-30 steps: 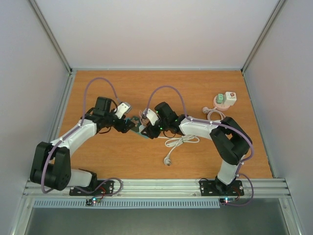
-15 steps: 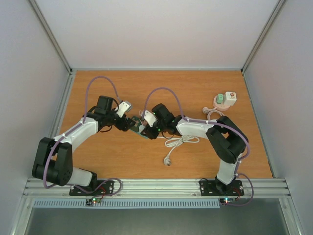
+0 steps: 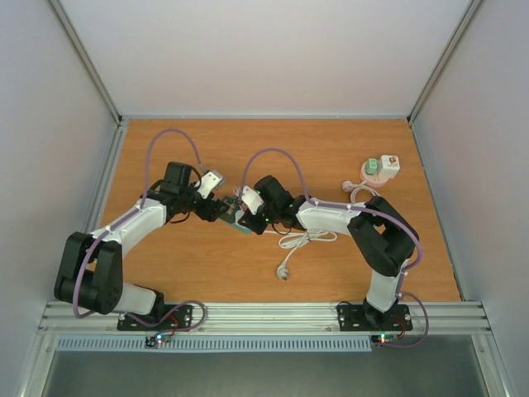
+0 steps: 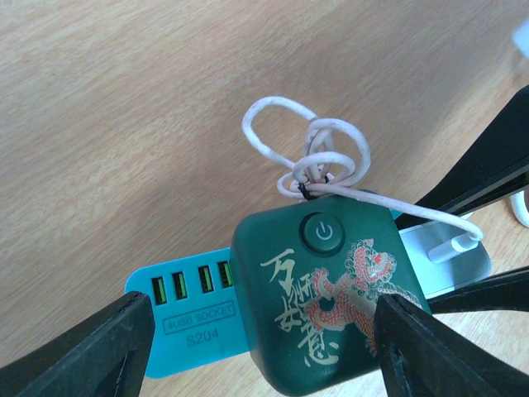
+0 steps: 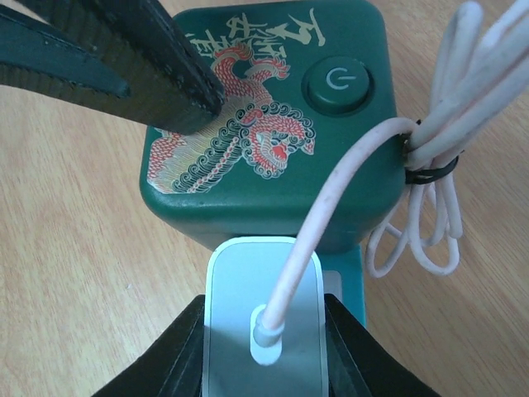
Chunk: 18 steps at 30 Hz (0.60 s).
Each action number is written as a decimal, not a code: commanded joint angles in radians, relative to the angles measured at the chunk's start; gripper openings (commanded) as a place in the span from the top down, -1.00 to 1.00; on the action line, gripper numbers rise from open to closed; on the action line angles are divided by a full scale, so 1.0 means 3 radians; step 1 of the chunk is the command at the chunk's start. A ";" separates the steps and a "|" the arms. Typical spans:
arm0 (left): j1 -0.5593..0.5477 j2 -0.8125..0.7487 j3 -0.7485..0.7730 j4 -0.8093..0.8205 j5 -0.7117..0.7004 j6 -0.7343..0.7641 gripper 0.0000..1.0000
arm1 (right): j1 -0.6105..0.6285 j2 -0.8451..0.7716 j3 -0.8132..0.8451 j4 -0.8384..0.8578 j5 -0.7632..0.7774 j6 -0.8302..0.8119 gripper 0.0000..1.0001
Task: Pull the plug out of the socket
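While flat beneath the socket [image 4: 322, 306], orange wood tabletop [image 3: 215, 273], pale walls [image 3: 50, 124].

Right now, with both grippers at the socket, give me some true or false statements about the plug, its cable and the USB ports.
1. The white plug is on the teal socket strip, beside the green cube. True.
2. The right gripper has a finger on each side of the white plug. True.
3. Every USB port on the teal strip has a cable in it. False: all four ports are empty.
4. The white cable runs out straight across the table. False: it is coiled in loops beside the cube and held by a black tie.
5. The left gripper holds the plug. False: it spans the cube and its teal strip.
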 commanded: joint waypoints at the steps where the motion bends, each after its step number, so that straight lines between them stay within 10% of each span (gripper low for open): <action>1: -0.0044 0.0060 -0.0104 -0.0048 -0.0190 0.0124 -0.48 | 0.0022 -0.0077 0.0062 0.0091 0.0030 0.0012 0.48; 18: -0.0051 0.0158 -0.0078 -0.0085 -0.0279 0.0103 -0.46 | 0.0004 -0.0294 0.0092 0.0044 -0.0042 0.0104 0.62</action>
